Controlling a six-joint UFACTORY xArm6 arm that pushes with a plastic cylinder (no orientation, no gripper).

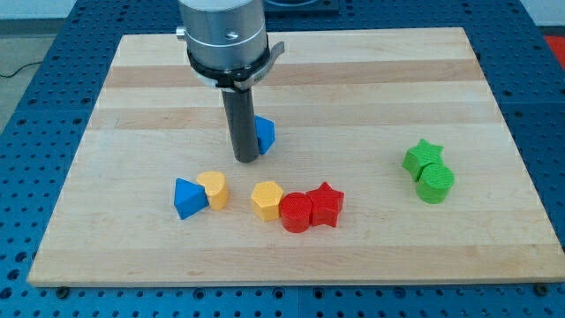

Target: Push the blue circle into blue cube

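Observation:
My tip (246, 160) rests on the wooden board (353, 79) a little left of the middle. A blue block (266, 134) sits just behind the rod on its right, touching or nearly touching it. The rod hides the block's left part, so I cannot tell its shape. A second blue block (188, 198), angular with a pointed top face, lies below and to the left of my tip. It touches a yellow heart-shaped block (214, 189) on its right. The two blue blocks are well apart.
A yellow hexagon block (267, 200), a red circle block (296, 213) and a red star block (327, 205) form a row below my tip. A green star block (422, 157) and a green circle block (436, 184) touch each other at the view's right.

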